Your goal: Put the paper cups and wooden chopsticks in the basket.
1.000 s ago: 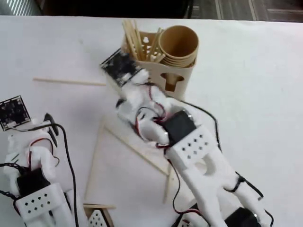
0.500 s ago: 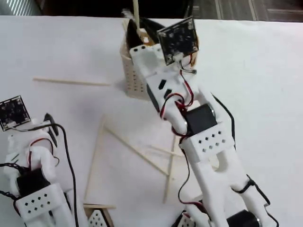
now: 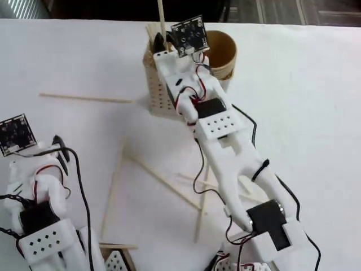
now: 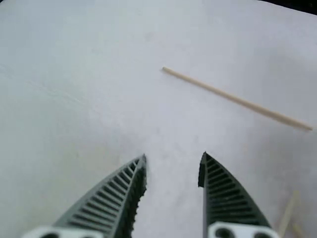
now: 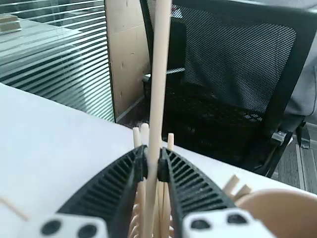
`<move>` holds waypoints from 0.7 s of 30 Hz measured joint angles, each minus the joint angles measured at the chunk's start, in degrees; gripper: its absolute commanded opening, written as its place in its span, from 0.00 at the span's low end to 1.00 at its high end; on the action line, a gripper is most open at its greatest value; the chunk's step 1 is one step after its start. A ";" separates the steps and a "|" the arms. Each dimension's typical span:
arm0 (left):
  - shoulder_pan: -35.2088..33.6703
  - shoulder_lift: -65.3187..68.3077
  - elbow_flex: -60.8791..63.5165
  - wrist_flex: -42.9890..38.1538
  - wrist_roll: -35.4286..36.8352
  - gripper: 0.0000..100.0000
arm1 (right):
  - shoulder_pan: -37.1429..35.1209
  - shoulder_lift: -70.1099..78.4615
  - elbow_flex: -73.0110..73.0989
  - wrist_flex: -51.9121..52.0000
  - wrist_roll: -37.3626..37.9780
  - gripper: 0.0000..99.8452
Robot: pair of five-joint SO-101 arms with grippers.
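Since a second ago the right arm (image 3: 225, 152) has come up off the near face of the basket (image 3: 159, 99) and stretched out over it. Half a second back it was already raised; it has since reached farther, so the paper cups (image 3: 223, 53) show again beside its wrist. Left arm (image 3: 36, 197) unchanged. Loose sticks on the counter (image 3: 304, 101) lie as they did.

Right jaws: clamped on the held chopstick (image 5: 159, 74), upright, its lower end down among the standing chopsticks (image 5: 142, 133) already in the basket. Cannot tell whether it touches bottom. The cups sit nested in the basket's other side, away from the left arm.

Left jaws: apart, nothing between them, low over bare counter. A lone chopstick (image 4: 237, 99) lies ahead of them, well apart.

Step in hand, by my reading: the drop-off of this one stick. The next move calls for the right jaws to part so the stick slides in with the rest. Then a straight lift clear, so the jaws neither snag the bundle nor tip the basket.

Left to do: the lone chopstick and the crossed chopsticks (image 3: 163, 179) between the arms. Cups look done.
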 measured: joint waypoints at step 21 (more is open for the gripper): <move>0.00 0.00 0.97 -1.58 0.00 0.18 | 0.44 -21.80 0.18 33.58 0.00 0.11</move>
